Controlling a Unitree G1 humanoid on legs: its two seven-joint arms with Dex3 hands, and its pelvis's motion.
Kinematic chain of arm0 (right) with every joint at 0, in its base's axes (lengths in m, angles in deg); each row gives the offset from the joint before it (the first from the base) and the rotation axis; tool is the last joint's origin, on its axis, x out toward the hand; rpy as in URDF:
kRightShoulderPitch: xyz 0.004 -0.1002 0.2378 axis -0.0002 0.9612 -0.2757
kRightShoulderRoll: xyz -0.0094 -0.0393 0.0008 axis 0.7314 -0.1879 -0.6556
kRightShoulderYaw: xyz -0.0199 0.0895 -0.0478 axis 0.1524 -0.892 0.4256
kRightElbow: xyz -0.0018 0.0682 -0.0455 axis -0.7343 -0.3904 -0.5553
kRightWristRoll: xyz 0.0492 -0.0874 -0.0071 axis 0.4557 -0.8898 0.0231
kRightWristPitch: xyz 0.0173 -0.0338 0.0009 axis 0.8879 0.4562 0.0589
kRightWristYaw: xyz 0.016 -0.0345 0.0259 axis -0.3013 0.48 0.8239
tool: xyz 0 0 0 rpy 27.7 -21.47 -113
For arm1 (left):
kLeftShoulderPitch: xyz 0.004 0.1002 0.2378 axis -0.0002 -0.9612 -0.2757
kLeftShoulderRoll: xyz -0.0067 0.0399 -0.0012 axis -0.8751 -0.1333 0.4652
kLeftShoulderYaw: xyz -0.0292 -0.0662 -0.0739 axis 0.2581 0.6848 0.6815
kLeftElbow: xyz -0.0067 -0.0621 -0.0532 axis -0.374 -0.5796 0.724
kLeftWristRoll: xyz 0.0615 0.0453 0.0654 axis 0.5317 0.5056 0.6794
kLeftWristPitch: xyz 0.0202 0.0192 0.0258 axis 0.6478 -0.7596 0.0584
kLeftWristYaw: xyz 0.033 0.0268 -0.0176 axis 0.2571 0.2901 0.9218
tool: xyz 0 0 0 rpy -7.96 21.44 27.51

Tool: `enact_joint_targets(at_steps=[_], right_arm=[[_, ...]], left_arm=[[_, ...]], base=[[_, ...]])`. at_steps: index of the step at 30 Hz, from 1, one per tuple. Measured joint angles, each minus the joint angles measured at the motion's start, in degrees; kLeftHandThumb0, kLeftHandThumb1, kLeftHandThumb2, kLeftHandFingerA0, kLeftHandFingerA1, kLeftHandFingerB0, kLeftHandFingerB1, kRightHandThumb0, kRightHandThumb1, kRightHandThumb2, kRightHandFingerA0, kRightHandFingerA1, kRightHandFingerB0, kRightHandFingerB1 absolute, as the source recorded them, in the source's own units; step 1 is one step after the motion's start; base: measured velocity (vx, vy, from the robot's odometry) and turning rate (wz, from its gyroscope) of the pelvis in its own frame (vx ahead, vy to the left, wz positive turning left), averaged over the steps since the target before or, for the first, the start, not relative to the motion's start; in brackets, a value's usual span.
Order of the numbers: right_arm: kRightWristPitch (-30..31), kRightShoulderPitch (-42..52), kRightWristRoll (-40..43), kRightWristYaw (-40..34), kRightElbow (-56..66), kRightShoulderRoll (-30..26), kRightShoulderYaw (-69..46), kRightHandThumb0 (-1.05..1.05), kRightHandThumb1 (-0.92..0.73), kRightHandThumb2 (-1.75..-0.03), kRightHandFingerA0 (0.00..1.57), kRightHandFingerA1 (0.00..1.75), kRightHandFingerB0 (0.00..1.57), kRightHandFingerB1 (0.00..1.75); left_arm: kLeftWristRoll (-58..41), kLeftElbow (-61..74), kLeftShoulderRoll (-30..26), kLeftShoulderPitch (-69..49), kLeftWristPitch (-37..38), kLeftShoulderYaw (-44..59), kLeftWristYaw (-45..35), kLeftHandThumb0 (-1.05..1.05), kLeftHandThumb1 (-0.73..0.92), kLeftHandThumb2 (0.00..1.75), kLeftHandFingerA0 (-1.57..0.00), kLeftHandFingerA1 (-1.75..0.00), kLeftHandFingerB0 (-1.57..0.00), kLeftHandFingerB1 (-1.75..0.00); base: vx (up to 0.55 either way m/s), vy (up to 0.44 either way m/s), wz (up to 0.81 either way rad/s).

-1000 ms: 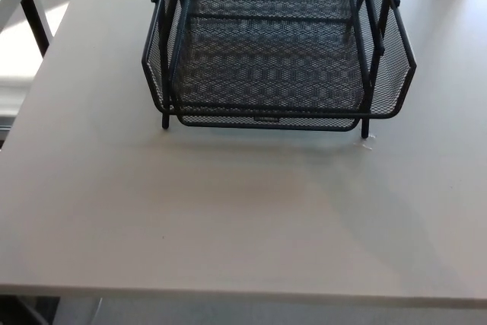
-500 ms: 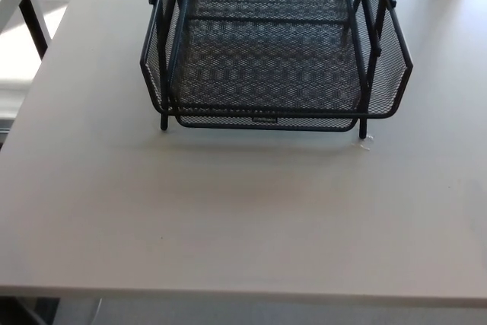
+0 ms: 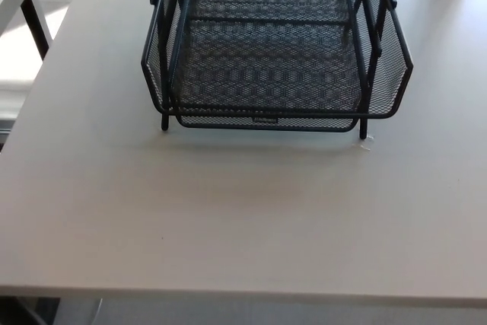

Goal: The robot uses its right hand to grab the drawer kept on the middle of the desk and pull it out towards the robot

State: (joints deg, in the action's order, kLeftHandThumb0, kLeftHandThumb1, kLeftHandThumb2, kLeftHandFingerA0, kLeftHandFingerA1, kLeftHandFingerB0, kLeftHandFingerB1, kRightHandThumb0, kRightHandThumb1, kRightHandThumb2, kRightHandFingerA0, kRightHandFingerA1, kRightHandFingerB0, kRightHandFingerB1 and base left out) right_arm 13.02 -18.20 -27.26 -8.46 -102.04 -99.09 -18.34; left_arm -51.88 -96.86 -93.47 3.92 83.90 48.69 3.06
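**Mesh drawer alone on the desk**

Drawer, black wire mesh in a black frame on thin legs, sits toward the far middle of the grey desk. Neither robot hand shows (so finger state cannot be told). A small white scrap lies beside the frame's right front leg.

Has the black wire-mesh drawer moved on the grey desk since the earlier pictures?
No. The black wire-mesh drawer keeps its place relative to the grey desk's edges; only the camera shifted slightly.

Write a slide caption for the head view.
Black wire-mesh drawer unit on a grey desk; no robot hand visible.
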Motion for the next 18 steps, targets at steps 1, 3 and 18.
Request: enact_joint_targets(at_steps=[1,3,18], right_arm=[[-0.39,-0.42,0.24,-0.52,-2.21,0.78,0.52,-0.78,-0.54,-0.89,0.02,0.42,0.19,0.49],[-1.05,-1.18,0.81,-1.51,-6.34,2.50,1.63,-0.78,-0.54,-0.89,0.02,0.42,0.19,0.49],[-2.77,-7.79,9.02,-1.05,-24.25,12.48,13.76,-0.71,-0.66,-0.60,0.17,0.44,0.18,0.36]], left_arm=[[0.00,0.00,0.00,0.04,0.00,0.00,0.00,-0.33,0.61,0.58,-0.65,-0.87,-0.72,-0.66],[-0.01,0.04,0.00,0.03,0.00,0.02,0.00,-0.33,0.61,0.58,-0.65,-0.87,-0.72,-0.66],[0.01,1.13,-0.52,-0.46,-0.43,0.73,-0.76,-0.31,0.63,0.58,-0.65,-0.87,-0.70,-0.66]], base=[[0.00,0.000,0.00],[0.00,0.000,0.00],[0.00,0.000,0.00]])
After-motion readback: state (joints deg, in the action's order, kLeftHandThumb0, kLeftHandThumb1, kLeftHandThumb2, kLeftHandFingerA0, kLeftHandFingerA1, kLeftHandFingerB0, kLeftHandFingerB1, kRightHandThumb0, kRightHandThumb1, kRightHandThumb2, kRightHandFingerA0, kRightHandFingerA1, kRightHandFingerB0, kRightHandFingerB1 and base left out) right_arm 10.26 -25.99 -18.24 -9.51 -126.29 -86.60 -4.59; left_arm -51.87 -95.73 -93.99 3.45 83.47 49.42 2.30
